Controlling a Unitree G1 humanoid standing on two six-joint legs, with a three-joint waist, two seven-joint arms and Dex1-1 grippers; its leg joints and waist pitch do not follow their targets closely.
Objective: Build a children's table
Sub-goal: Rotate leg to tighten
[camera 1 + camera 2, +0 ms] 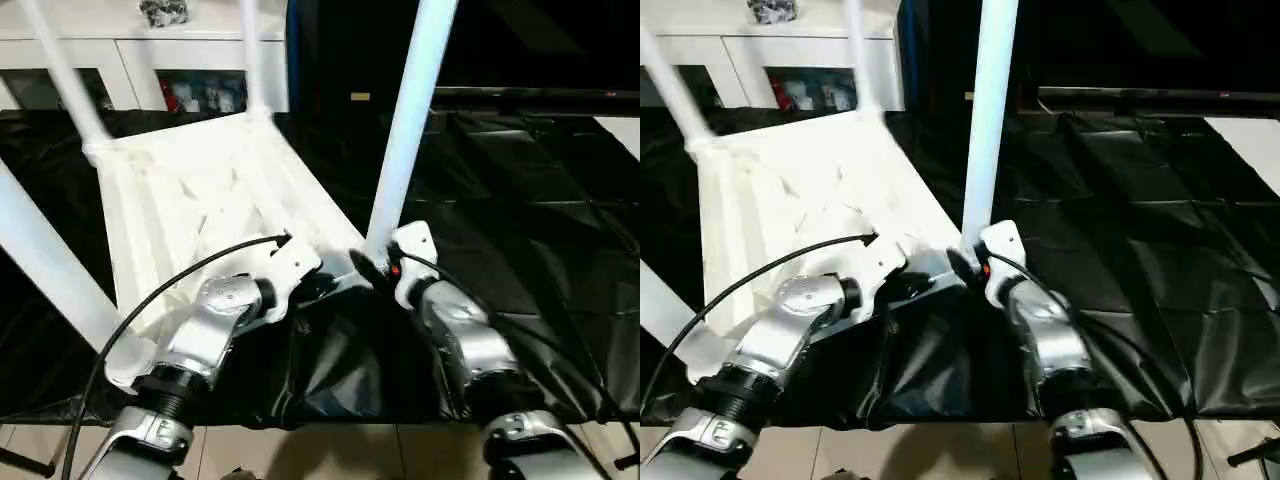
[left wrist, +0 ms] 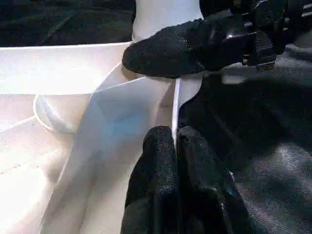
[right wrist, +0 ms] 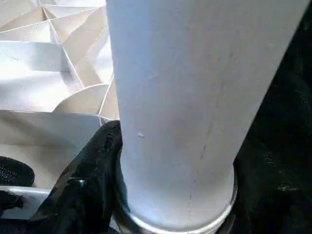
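The children's table lies upside down on a black sheet, its ribbed white tabletop (image 1: 190,200) facing up. Legs rise from its corners: two at the far side (image 1: 65,70) (image 1: 250,55), one at the near left (image 1: 45,260) and one at the near right (image 1: 410,120). My left gripper (image 2: 175,134) is shut on the thin rim of the tabletop, right beside the near-right corner socket. My right gripper (image 1: 372,268) is closed around the base of the near-right leg (image 3: 185,97), with one black finger (image 3: 92,170) pressed against its side. The two grippers sit only a few centimetres apart.
The black sheet (image 1: 520,200) covers the work surface and spreads wide to the right. A white cabinet (image 1: 140,50) with glass doors stands behind the tabletop. A black cable (image 1: 170,280) arcs over my left forearm. Floor tiles (image 1: 340,450) show past the near edge.
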